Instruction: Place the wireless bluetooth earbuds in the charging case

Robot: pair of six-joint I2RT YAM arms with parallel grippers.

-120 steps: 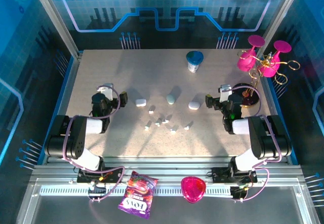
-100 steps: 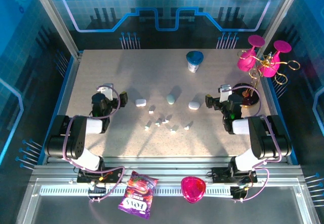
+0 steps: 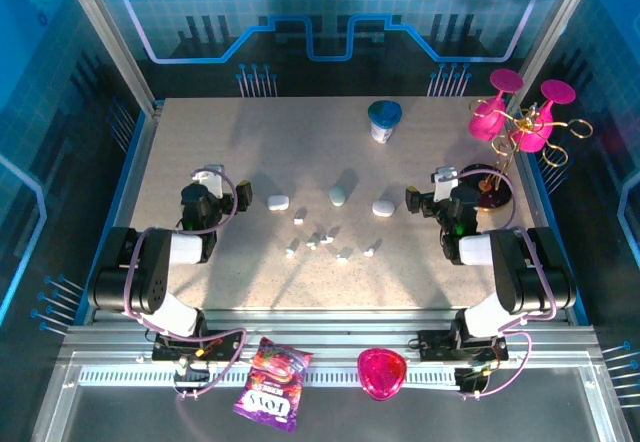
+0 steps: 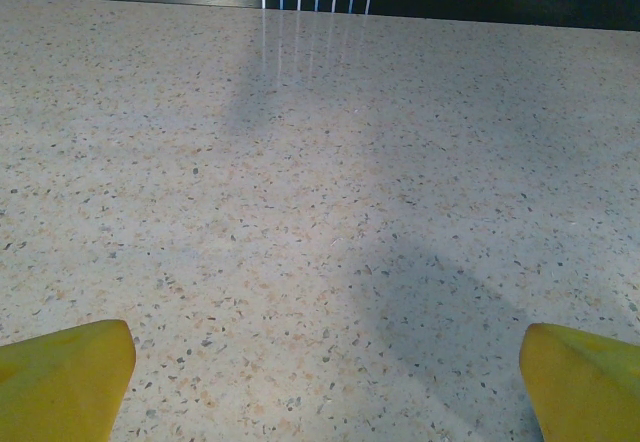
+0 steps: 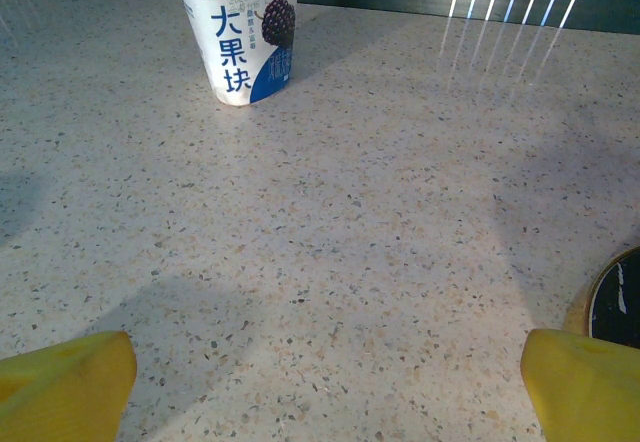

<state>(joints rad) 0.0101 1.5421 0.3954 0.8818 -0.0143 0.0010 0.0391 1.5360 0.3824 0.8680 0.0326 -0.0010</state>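
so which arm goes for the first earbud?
Left, marginally. Both left gripper and right gripper are open and empty, but most earbuds lie nearer the left, with the leftmost case close by.

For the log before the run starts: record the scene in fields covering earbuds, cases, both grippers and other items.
earbuds: about six, loose on the table, lying outside the cases
cases: two white, one pale green, in a row beyond the earbuds
left gripper: open, empty, over bare table
right gripper: open, empty, facing the yogurt cup
yogurt cup: upright, far side of table
task status: not yet begun
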